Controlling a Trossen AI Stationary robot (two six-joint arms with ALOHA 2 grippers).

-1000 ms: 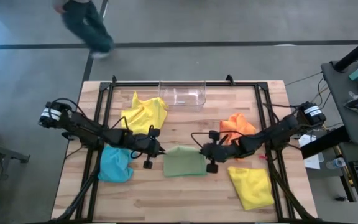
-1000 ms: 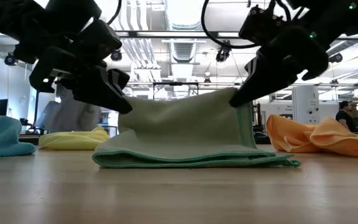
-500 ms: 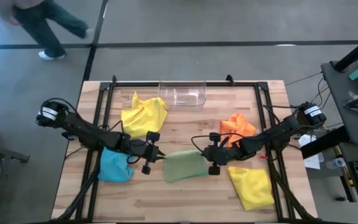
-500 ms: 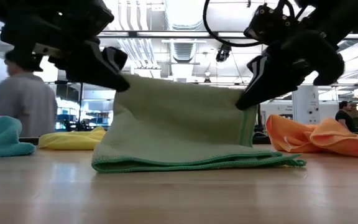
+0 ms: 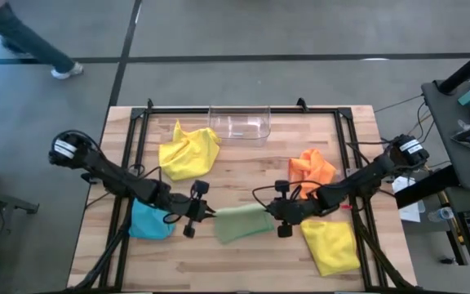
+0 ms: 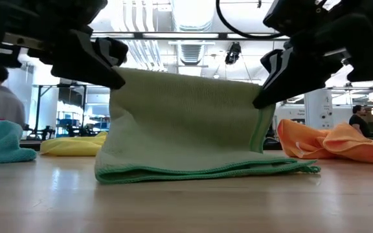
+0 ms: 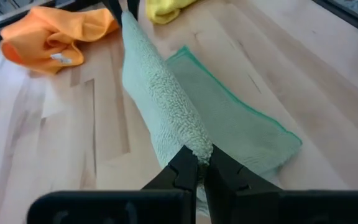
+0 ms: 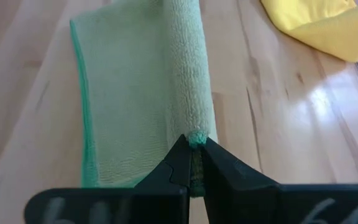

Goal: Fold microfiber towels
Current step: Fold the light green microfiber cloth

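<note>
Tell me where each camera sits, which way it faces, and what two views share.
High: overhead, straight down; both arms, left gripper, right gripper.
Low: table-top height, level across; both grippers lifting the pale green microfiber towel.
Left wrist: past its shut fingers along the towel.
Right wrist: likewise, fingers pinching its edge.
All views share the towel.

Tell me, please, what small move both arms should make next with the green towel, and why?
Probably carry the lifted edge on over toward the near side of the table and lower it. The left gripper and right gripper are each shut on an upper corner of the green towel, which stands upright while its lower part lies flat on the table, so the fold looks half done.
</note>
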